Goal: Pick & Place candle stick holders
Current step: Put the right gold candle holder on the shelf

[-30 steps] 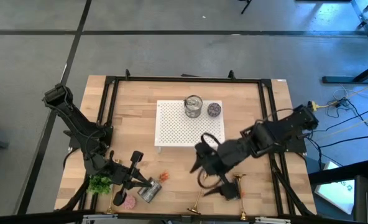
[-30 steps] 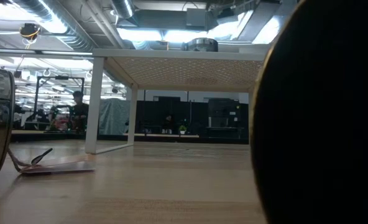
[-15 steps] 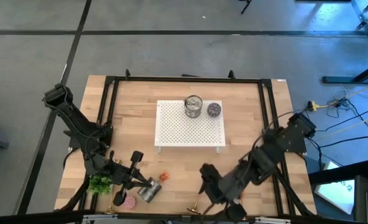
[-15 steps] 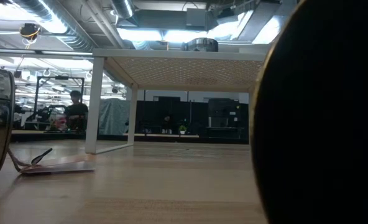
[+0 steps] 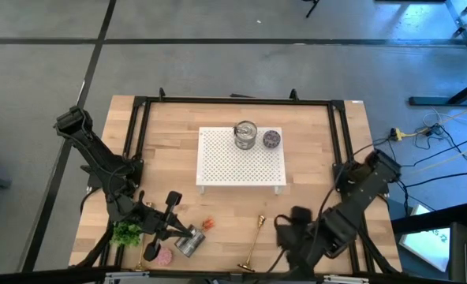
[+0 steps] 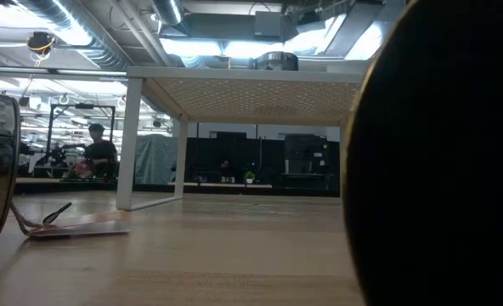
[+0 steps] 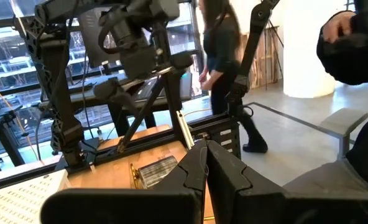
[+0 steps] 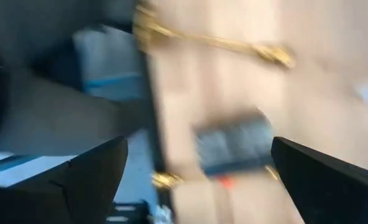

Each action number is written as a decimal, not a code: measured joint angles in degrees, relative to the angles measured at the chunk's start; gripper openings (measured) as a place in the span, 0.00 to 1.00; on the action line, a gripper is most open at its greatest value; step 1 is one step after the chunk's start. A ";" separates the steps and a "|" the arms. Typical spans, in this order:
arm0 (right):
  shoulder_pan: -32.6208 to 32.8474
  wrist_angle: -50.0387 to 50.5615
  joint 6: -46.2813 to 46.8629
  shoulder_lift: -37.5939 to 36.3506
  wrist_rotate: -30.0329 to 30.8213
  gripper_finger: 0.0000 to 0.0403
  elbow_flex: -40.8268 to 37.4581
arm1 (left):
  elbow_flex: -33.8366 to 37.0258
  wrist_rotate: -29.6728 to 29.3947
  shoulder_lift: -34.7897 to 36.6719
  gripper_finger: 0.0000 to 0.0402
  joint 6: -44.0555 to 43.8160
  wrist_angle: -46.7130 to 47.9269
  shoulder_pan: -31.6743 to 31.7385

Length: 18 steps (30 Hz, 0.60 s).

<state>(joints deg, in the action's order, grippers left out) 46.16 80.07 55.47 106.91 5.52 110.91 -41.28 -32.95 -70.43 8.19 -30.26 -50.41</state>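
Right pincer (image 5: 290, 237) spread, empty, blurred, near lying candle stick holder (image 5: 254, 239), left pincer (image 5: 188, 233) shut

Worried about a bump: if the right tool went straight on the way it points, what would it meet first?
Probably the candle stick holder lying on the table just ahead of the right tool. The tool's height is unclear, so it might pass above it.

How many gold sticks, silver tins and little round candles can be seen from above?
Gold candle stick holders: 2 in plain sight
Silver tins: 2
Small round candles: 2
Total: 6
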 joint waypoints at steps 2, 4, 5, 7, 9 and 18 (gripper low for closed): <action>1.52 7.23 6.25 0.00 2.13 0.99 0.00 | 0.00 0.00 0.00 0.01 -0.02 -0.02 0.00; 3.08 10.44 12.12 -0.24 3.94 0.99 -1.40 | 0.00 0.00 0.00 0.01 -0.04 0.00 0.00; 3.66 9.58 13.08 -0.47 3.85 0.99 -2.99 | 0.00 0.02 0.00 0.01 -0.04 0.00 0.00; 5.25 9.51 15.34 -0.43 3.08 0.99 -5.33 | 0.00 0.02 0.00 0.01 -0.05 0.02 0.00; 5.80 9.83 20.32 -0.39 -0.04 0.99 -7.31 | 0.00 0.02 0.00 0.01 -0.02 0.00 0.00; 9.64 6.40 31.25 -0.13 -14.53 0.99 -19.22 | 0.00 0.02 0.00 0.01 -0.65 0.02 0.57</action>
<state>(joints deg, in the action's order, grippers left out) 55.80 86.47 86.73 106.78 -9.01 91.69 -41.28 -32.93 -70.43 7.53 -30.24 -49.85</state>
